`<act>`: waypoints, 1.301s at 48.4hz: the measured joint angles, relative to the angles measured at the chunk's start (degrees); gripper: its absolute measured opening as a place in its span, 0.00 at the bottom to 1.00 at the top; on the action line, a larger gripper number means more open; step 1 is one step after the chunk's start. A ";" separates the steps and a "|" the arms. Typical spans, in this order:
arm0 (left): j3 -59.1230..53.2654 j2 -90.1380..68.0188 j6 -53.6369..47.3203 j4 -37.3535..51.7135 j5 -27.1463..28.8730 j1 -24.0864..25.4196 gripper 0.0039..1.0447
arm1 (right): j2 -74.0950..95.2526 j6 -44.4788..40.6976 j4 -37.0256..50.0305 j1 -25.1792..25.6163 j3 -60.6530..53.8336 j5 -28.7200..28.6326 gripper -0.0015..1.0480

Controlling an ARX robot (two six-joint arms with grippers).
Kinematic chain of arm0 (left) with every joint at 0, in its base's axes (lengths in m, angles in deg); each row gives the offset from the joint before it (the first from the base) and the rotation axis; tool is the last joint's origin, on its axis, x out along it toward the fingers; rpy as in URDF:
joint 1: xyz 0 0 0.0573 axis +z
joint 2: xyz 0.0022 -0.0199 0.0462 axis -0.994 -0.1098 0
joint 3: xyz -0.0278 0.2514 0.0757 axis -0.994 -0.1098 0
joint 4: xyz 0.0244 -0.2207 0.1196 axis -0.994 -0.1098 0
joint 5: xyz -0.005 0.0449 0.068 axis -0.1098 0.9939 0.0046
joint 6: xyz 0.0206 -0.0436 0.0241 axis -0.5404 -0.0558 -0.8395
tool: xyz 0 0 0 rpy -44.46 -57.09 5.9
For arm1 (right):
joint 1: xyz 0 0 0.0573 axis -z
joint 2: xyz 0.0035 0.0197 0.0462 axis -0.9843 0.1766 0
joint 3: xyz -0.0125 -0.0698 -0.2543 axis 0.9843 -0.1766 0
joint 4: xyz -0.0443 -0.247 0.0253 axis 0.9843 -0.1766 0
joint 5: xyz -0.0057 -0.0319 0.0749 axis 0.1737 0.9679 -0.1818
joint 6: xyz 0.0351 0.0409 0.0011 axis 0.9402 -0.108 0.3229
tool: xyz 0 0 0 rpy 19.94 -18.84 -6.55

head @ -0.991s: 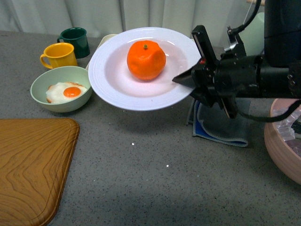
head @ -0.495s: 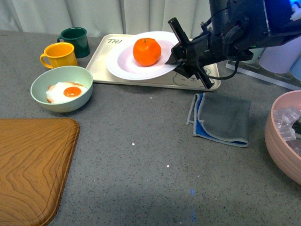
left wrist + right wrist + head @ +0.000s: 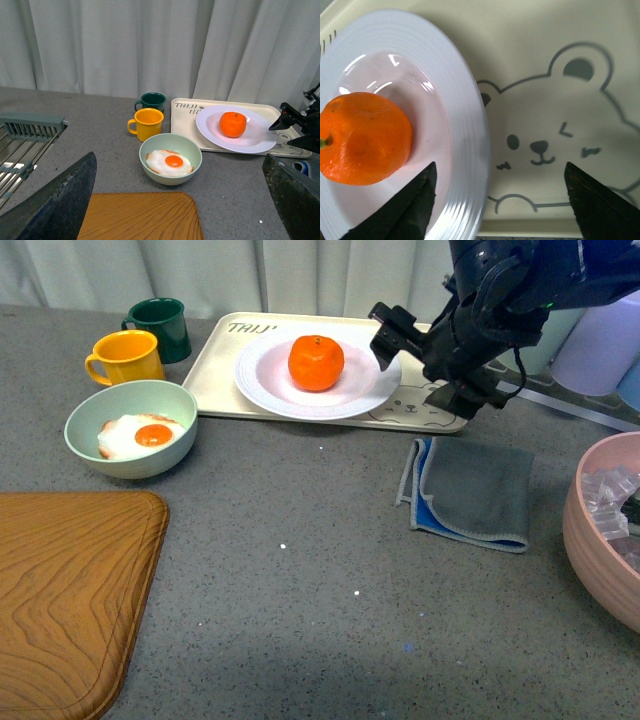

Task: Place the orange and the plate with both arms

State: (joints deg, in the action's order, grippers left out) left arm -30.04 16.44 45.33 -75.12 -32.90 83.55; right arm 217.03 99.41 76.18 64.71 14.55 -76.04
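We saw the orange (image 3: 316, 363) sitting on the plate (image 3: 268, 390), and the plate resting on the tray (image 3: 215, 380). The right gripper (image 3: 425, 365) had jaws apart, empty, straddling the plate's rim. The left gripper (image 3: 178, 156) was spread wide, empty, well back from the tray.

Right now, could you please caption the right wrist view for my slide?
Right hand open over the white plate's ribbed rim, the orange sitting in the plate on the cream bear tray.
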 joint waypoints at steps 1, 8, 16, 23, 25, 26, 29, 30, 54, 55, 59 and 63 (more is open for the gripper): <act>0.00 0.00 0.00 0.00 0.00 0.00 0.94 | -0.96 -1.27 0.50 0.00 -0.83 0.72 0.75; 0.00 0.00 0.00 0.00 0.00 0.00 0.94 | -11.52 -11.13 6.84 -0.20 -8.92 8.17 0.91; 0.00 0.00 0.00 0.00 -0.02 0.00 0.94 | -22.49 -26.18 37.81 -0.57 -27.30 19.69 0.75; 0.00 0.00 0.00 0.00 0.02 0.00 0.94 | -33.03 -37.07 65.55 1.46 -51.78 17.86 0.50; 0.00 0.00 0.00 0.00 0.02 0.00 0.94 | -35.58 -38.07 68.30 2.40 -56.28 17.31 0.43; 0.00 0.00 0.00 0.00 0.00 0.00 0.94 | -36.22 -38.18 68.74 2.62 -57.27 17.16 0.41; 0.00 0.00 0.00 0.00 0.00 0.00 0.94 | -40.22 -39.21 70.53 4.20 -63.36 16.31 0.29; 0.00 0.00 0.00 0.00 0.00 0.00 0.94 | -41.22 -39.32 70.84 4.61 -64.87 16.04 0.26; 0.00 0.00 0.00 0.00 0.00 0.00 0.94 | -64.32 -40.28 70.03 10.19 -88.39 10.40 0.01; 0.00 0.00 0.00 0.00 0.00 0.00 0.94 | -65.35 -40.26 69.61 10.36 -89.00 10.16 0.01; 0.00 0.00 0.00 0.00 0.00 0.00 0.94 | -69.85 -40.26 67.47 10.99 -91.58 9.29 0.01; 0.00 0.00 0.00 0.00 0.02 0.00 0.94 | -74.66 -40.30 64.92 13.94 -93.72 5.53 0.01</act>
State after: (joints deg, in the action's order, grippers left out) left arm -30.04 16.44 45.33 -75.12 -32.87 83.55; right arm 142.37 59.10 141.09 78.66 -79.17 -70.51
